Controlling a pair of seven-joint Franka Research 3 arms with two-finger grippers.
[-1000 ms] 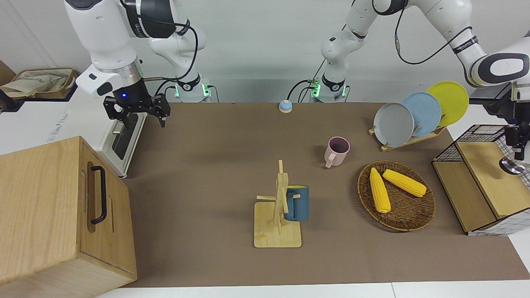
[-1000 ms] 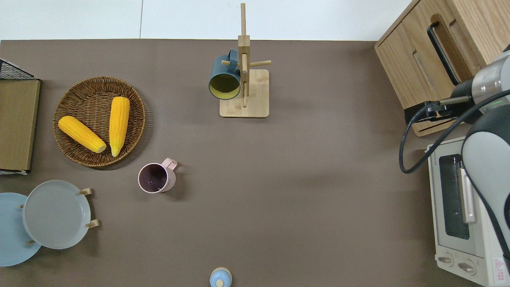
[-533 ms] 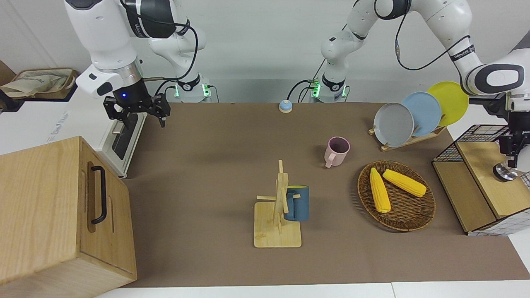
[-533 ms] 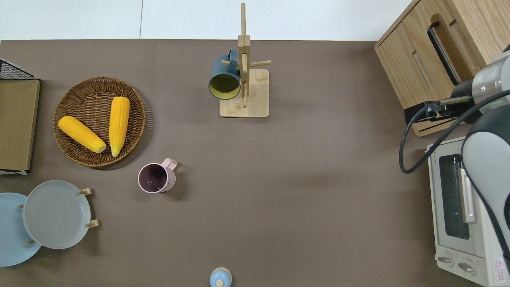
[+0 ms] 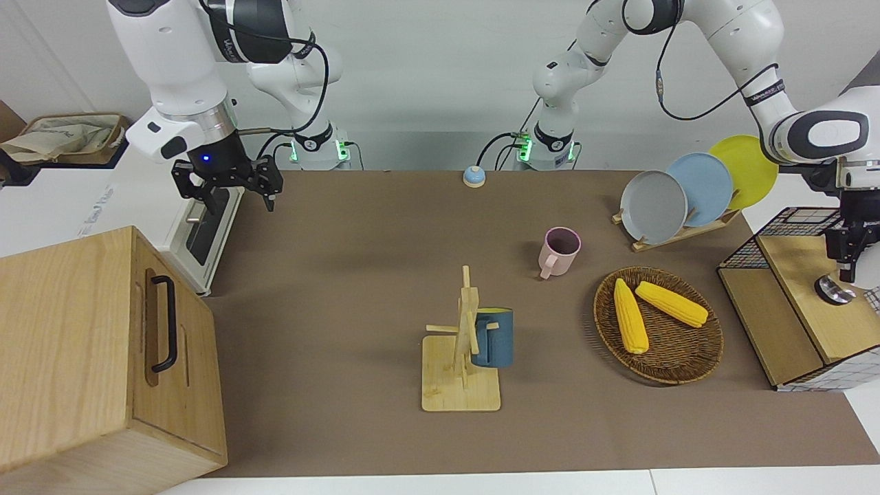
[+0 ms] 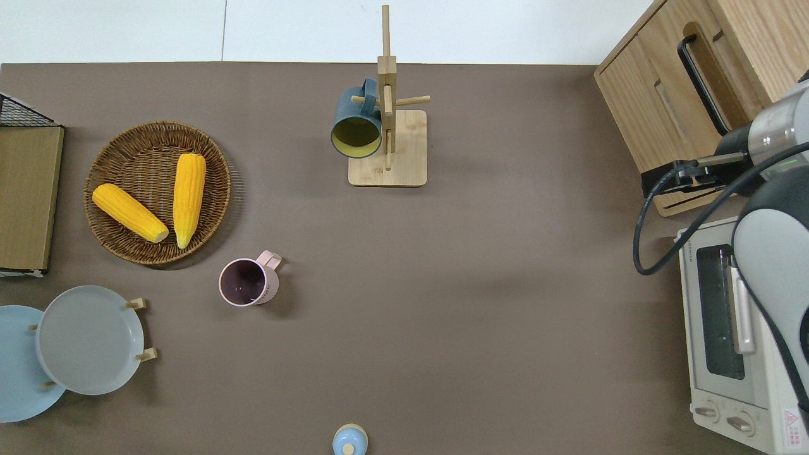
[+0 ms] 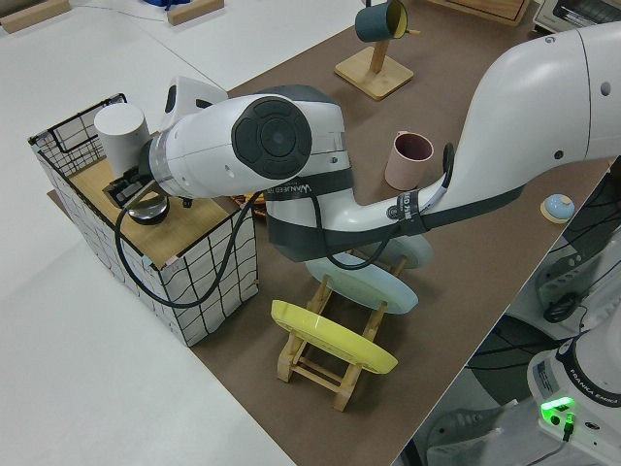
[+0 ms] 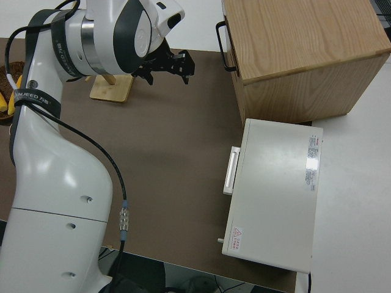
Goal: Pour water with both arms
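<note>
My left gripper (image 5: pixel 849 273) hangs low over the wooden top of a wire basket (image 5: pixel 790 275) at the left arm's end of the table. A small shiny metal round thing (image 5: pixel 832 289) sits right under it; it is the bottom end of what I hold. A white cylinder (image 7: pixel 118 131) is held in the gripper (image 7: pixel 134 192). A pink cup (image 5: pixel 561 251) stands upright on the brown mat. A blue mug (image 5: pixel 493 337) hangs on a wooden rack (image 5: pixel 460 392). The right arm is parked, its gripper (image 5: pixel 230 196) open. No water is in view.
A wicker basket (image 5: pixel 687 375) with two corn cobs lies beside the wire basket. A rack of plates (image 5: pixel 677 196) stands nearer to the robots. A wooden cabinet (image 5: pixel 82 344) and a toaster oven (image 6: pixel 727 328) fill the right arm's end. A small blue bell (image 5: pixel 474 177) sits near the bases.
My left gripper has come down and shifted toward the table's middle over the wire basket's top, and the shiny metal thing moved with it. The right arm has not moved.
</note>
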